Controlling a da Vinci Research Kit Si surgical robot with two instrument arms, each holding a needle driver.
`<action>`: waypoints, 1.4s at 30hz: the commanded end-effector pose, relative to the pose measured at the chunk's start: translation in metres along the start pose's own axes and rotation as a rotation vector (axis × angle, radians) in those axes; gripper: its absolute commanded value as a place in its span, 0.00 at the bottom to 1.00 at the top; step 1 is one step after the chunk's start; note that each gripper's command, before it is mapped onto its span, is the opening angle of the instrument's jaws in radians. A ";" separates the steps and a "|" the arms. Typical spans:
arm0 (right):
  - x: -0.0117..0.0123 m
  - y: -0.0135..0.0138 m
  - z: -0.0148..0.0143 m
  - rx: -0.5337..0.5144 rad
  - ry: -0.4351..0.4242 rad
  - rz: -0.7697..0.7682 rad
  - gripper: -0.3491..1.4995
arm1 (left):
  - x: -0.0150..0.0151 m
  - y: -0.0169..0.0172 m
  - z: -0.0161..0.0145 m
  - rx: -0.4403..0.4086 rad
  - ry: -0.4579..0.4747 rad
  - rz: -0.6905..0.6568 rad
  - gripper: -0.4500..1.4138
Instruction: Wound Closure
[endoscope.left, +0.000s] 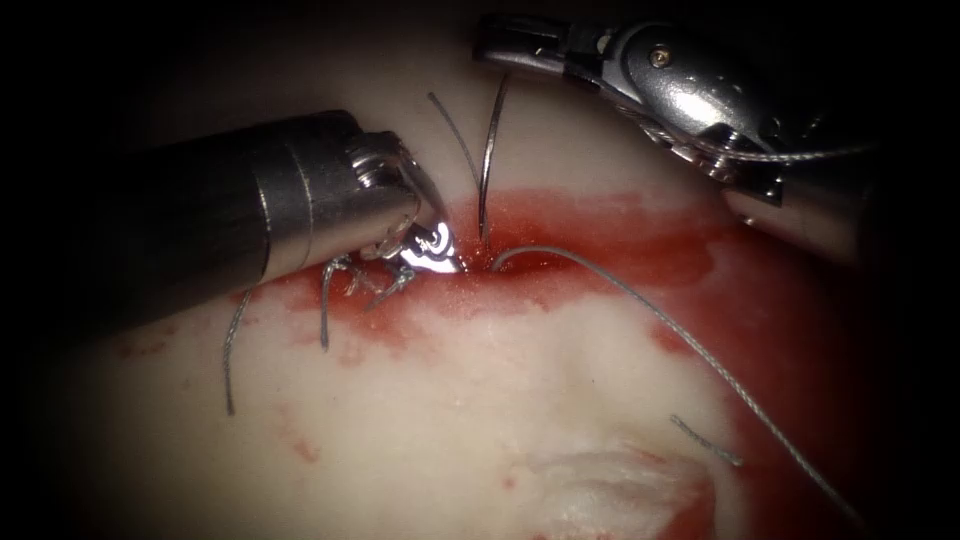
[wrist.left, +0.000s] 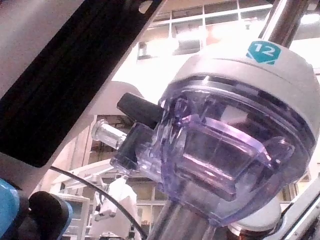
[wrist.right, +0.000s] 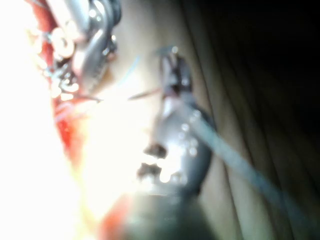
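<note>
In the endoscope view, the right tool (endoscope.left: 497, 55) came in from the upper right, its jaws pressed together on the upper end of the needle (endoscope.left: 487, 160). The needle hung down from those jaws as a thin curved line, and its lower end entered the tissue (endoscope.left: 420, 420) at the red-stained cut (endoscope.left: 520, 255), just right of the left tool's tip. The left tool (endoscope.left: 435, 245) lay across from the left, its tip down at the cut beside the needle's entry point; whether its jaws were spread or closed could not be told. The thread (endoscope.left: 690, 345) came out of the cut just right of the needle and ran in a long arc toward the lower right. Cut ends of thread (endoscope.left: 325, 305) stood at the cut under the left tool, and another short piece (endoscope.left: 705, 440) lay to the lower right. Red fluid (endoscope.left: 620, 235) spread along the cut.

The left wrist view showed a clear plastic housing (wrist.left: 220, 150) and a room behind.

In the right wrist view, the right tool (wrist.right: 172, 75) held the needle (wrist.right: 145, 94) as a thin dark line reaching toward the left tool (wrist.right: 87, 55) at the red cut.
</note>
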 end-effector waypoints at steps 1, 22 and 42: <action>0.0000 0.0010 0.0008 0.012 -0.011 -0.008 0.00 | -0.0013 -0.0005 -0.0005 -0.010 0.004 0.005 0.00; -0.0001 -0.0001 0.0022 0.185 -0.009 -0.101 0.00 | -0.0017 -0.0007 -0.0012 -0.079 0.042 0.019 0.00; 0.0015 -0.0003 0.0034 0.086 -0.044 -0.213 0.00 | -0.0017 -0.0007 -0.0009 -0.078 0.044 0.018 0.00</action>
